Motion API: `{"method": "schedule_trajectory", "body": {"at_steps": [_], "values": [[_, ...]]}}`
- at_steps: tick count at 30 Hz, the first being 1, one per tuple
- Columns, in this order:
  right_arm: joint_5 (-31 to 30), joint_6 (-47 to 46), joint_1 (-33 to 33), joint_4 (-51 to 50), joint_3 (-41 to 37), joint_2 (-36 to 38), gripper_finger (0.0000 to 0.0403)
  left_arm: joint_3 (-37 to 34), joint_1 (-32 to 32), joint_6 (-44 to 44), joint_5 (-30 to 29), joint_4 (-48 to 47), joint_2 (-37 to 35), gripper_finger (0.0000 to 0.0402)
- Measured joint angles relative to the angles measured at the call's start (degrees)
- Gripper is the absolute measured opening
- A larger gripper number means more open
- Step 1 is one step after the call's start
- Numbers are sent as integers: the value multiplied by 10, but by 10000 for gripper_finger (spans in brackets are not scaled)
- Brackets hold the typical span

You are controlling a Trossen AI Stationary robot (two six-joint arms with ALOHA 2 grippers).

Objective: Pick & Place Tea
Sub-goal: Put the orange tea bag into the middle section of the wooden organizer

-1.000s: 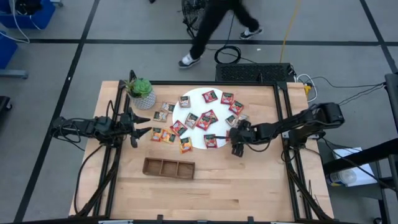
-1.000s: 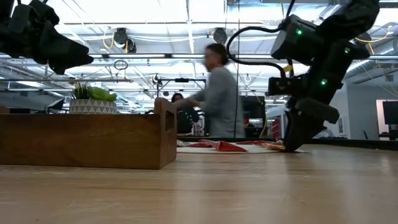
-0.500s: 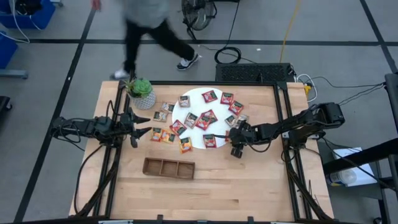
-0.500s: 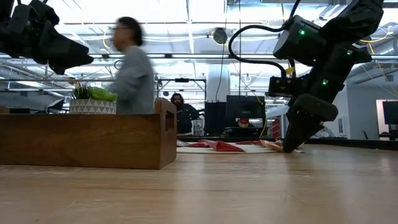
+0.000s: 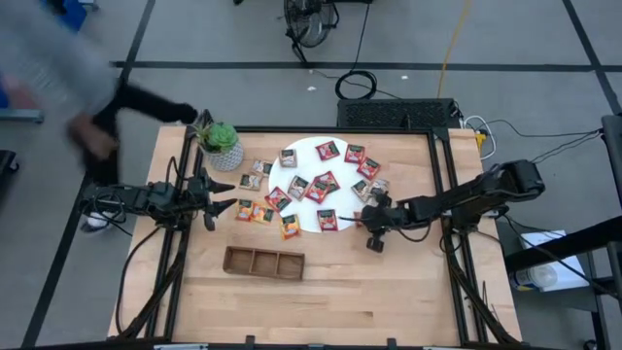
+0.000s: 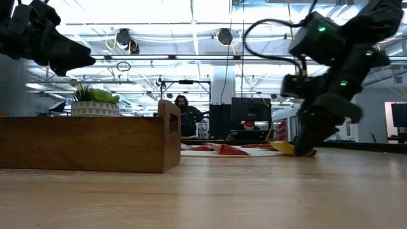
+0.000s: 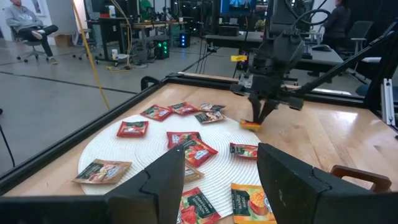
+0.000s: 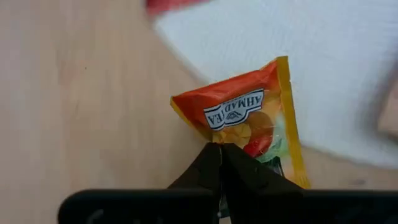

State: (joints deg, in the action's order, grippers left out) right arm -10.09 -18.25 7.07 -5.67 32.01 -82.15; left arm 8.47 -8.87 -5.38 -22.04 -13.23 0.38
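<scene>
orange tea sachet (image 8: 249,124) tilted, one corner pinched by the right end effector (image 8: 221,155) beside the white disc (image 8: 261,37)

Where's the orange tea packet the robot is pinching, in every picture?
High view: the orange packet is mostly hidden under the right gripper, off the white disc's right edge.
Low view: right of middle, at the table.
Left wrist view: beyond the disc, under the far arm.
Right wrist view: centre, pinched.
Shared landmark: the white disc.
</scene>
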Motion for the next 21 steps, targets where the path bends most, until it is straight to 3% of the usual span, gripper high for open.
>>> {"method": "schedule_trajectory", "body": {"at_steps": [6,13,21], "values": [[-31,73,28,92,2,73,0,0,0,0,0,0,0,200],[-31,241,51,270,2,72,0,0,0,0,0,0,0,200],[-32,360,78,250,100,9,0,0,0,0,0,0,0,200]]}}
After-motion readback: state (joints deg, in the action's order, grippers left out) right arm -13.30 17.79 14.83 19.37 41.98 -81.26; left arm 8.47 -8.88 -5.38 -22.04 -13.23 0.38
